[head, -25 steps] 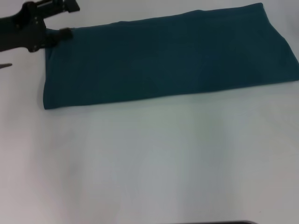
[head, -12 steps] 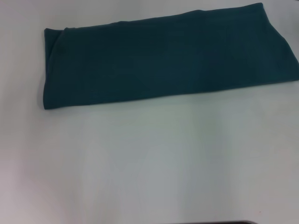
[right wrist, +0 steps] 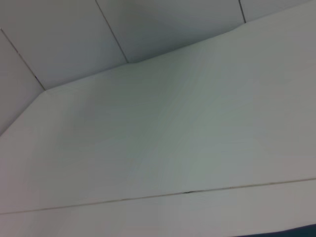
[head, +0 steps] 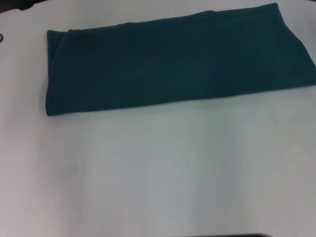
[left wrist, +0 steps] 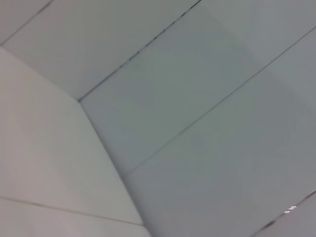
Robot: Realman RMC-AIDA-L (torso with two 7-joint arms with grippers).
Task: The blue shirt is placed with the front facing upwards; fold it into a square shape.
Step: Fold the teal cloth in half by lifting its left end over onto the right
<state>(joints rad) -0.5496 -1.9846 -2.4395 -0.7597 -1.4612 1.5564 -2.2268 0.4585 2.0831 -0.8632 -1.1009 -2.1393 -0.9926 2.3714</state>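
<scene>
The blue shirt (head: 173, 61) lies on the white table (head: 158, 173), folded into a long teal band with plain fabric up. It runs from the far left to the right edge of the head view. No lettering or neck tag shows. Part of my left gripper shows at the head view's top left corner. A thin dark sliver at one corner of the right wrist view (right wrist: 296, 232) may be the shirt's edge.
The left wrist view shows only pale panels with thin seams (left wrist: 197, 118). The right wrist view shows the white table top (right wrist: 173, 123) and pale wall panels behind it. A small dark bit sits at the head view's left edge (head: 1, 37).
One second ago my left gripper was at the shirt's far left corner. It has lifted up and is almost out of view. The shirt has not moved.
</scene>
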